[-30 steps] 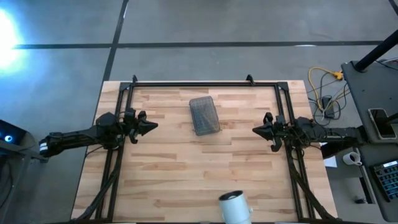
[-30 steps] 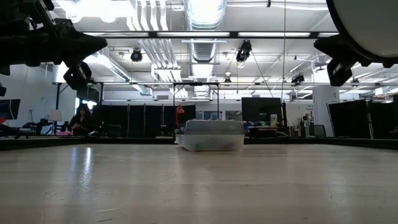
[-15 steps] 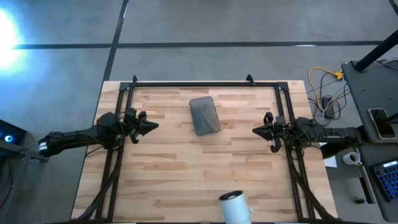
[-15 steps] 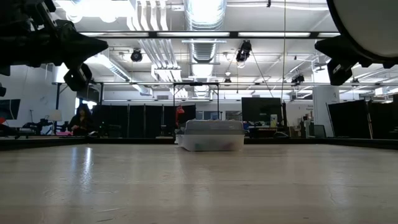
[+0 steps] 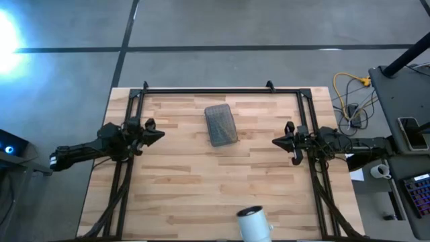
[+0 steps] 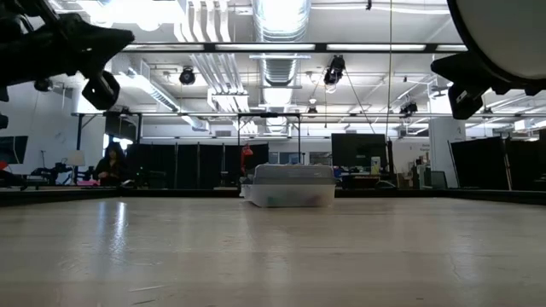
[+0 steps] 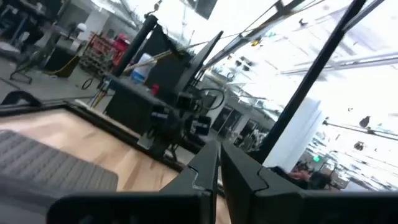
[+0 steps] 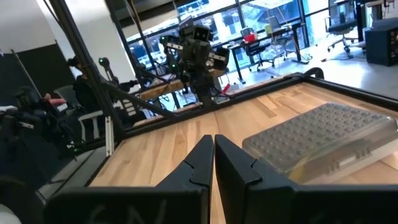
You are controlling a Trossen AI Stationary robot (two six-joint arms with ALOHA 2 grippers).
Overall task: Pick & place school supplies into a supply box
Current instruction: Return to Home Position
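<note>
My left fingers [image 7: 204, 169] and right fingers [image 8: 200, 160] are pressed together, empty, at opposite edges of the surface [image 5: 201, 188]. The closed supply box [image 5: 221, 125] lies between. A low homing swing could clip it.

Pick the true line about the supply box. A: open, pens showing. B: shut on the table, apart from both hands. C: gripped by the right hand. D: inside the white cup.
B: the supply box lies shut, mesh side up, on the table, with the left hand and right hand both off to its sides.
</note>
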